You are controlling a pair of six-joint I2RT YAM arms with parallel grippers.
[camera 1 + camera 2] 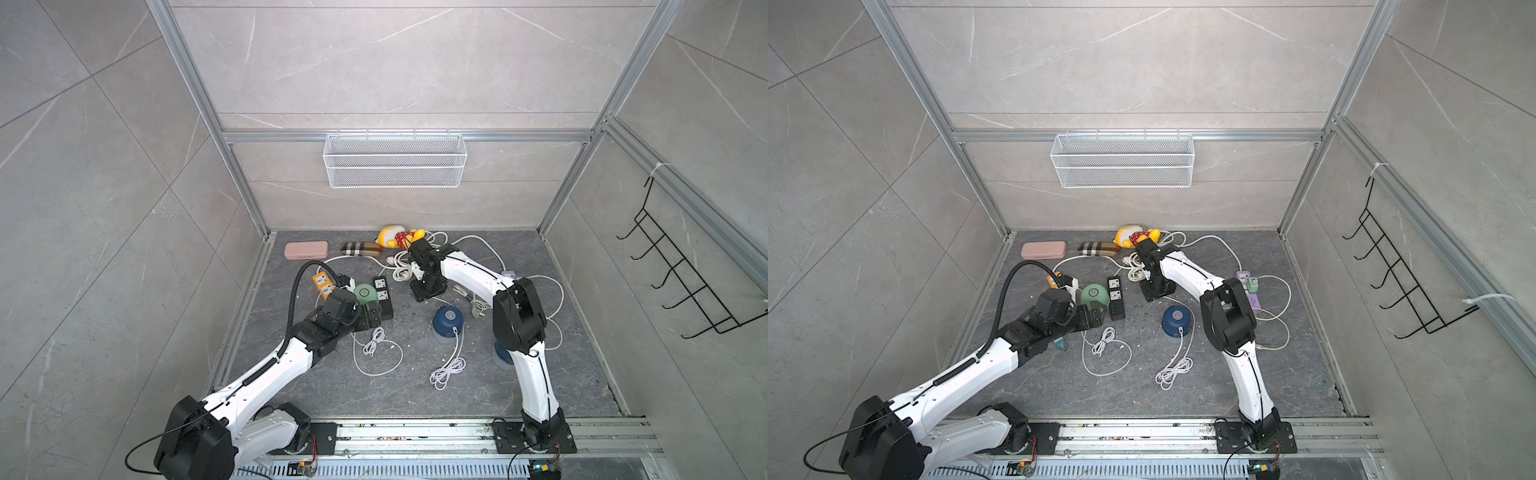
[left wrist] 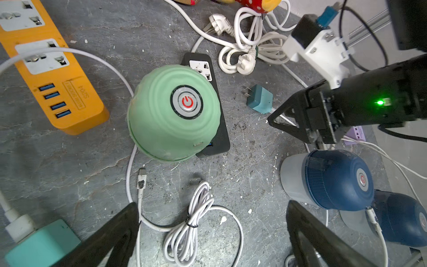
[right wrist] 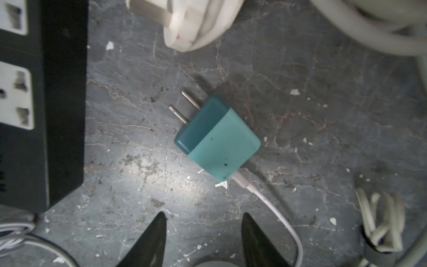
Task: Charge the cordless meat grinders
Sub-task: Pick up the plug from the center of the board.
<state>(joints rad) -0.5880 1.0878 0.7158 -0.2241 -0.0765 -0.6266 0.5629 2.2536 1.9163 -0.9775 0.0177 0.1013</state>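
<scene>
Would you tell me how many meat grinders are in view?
3: mint grinder beside the black power strip, blue grinder mid-table, second blue grinder partly behind the right arm.

The mint green grinder (image 2: 173, 120) has a matt, softly ridged shell that looks like rubbery plastic. Its round button (image 2: 186, 102) looks like brushed metal. The dark blue grinder (image 2: 335, 182) has a finely ribbed matt plastic dome over a frosted clear base (image 2: 292, 180). The orange power strip (image 2: 76, 101) is smooth, slightly glossy plastic, and the black power strip (image 3: 62, 104) is matt plastic. The teal plug adapter (image 3: 221, 143) is smooth two-tone plastic with bare metal prongs (image 3: 190, 100). The floor (image 3: 312, 97) looks like rough, veined grey stone. The basket (image 1: 395, 166) is white-coated wire mesh.
</scene>
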